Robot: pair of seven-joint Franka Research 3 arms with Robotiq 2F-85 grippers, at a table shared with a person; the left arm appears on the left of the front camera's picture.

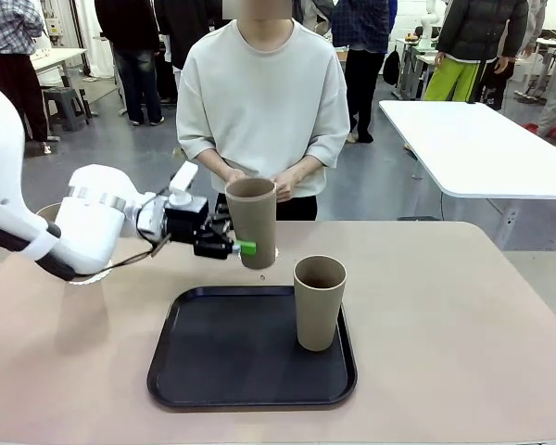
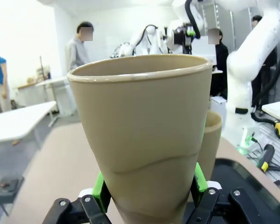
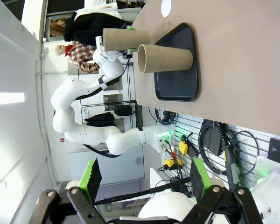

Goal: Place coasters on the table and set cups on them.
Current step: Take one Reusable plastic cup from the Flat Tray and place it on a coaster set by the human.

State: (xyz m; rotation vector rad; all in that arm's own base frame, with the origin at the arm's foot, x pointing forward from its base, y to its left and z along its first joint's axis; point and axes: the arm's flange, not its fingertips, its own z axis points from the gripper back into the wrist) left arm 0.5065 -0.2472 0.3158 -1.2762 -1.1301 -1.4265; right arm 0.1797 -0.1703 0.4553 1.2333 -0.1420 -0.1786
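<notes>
My left gripper [image 1: 237, 247] is shut on a tan cup [image 1: 251, 222] and holds it upright in the air just past the far edge of the black tray [image 1: 213, 371]. In the left wrist view the cup [image 2: 144, 130] sits between the green pads [image 2: 101, 189]. A second cup [image 1: 320, 302] stands on the tray's right side. One white coaster [image 3: 165, 7] lies on the table [image 3: 242, 56] beyond the tray. My right gripper [image 3: 144, 179] hangs open and empty, far above the table.
A person stands at the table's far side with both hands [image 1: 259, 181] held together near the edge. A tan rim [image 1: 46, 211] peeks out behind my left arm. A white table [image 1: 482, 139] stands at the back right.
</notes>
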